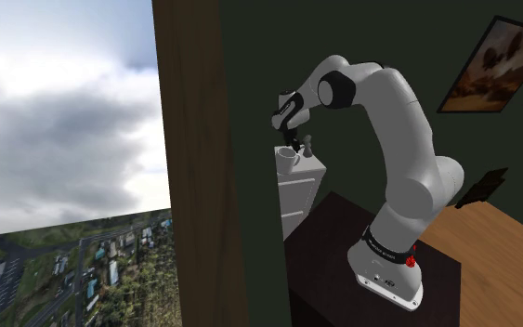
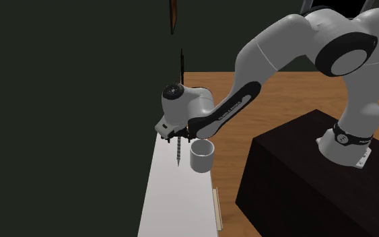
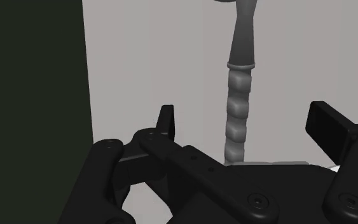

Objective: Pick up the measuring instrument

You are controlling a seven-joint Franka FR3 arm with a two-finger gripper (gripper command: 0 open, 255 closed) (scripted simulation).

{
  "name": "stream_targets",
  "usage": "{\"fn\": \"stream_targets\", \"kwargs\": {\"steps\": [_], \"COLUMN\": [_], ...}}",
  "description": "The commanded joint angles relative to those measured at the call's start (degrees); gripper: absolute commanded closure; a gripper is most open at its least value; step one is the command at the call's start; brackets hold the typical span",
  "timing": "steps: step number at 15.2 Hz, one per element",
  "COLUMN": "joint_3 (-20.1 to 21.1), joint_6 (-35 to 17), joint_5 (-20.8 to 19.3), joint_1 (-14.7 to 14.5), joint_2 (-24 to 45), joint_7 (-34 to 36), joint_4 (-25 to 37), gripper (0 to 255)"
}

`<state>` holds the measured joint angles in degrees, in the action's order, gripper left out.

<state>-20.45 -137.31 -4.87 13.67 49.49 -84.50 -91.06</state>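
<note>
Instrument: I read the measuring instrument as the slim dark grey piece on the white cabinet top. It has a ribbed length, then a collar, then a smooth stem.
Its place: it is close to the dark green wall and just beside a pale cup, which is on the side away from the wall. I cannot tell whether it stands or lies flat.
Gripper: the gripper is right over the instrument. In my wrist view the ribbed length runs up between the two black fingers.
Jaws: they are spread wide, with clear space on both sides of the instrument. Neither finger touches it, so nothing is gripped.
Cup: it is upright with its mouth open, and it sits apart from the fingers on the same top.
Cabinet: from the shoulder view I see its white drawer fronts below the top.
Arm: the white arm bends over from its dark box stand and comes down to the top.
Floor: wood-coloured floor lies between the stand and the cabinet.
Surroundings: in the shoulder view a brown wooden post stands at the cabinet's left. Past it are cloudy sky and an aerial landscape.
Wall: a framed picture hangs on it at the shoulder view's upper right.
</note>
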Motion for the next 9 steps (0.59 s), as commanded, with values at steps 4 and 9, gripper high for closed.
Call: {"fn": "stream_targets", "kwargs": {"steps": [4, 9], "joint_3": [0.1, 0.1], "joint_6": [-0.6, -0.6], "joint_5": [0.0, 0.0], "joint_1": [-0.1, -0.1], "joint_2": [0.5, 0.5], "joint_7": [0.2, 0.2], "joint_4": [-0.1, -0.1], "gripper": [255, 255]}}
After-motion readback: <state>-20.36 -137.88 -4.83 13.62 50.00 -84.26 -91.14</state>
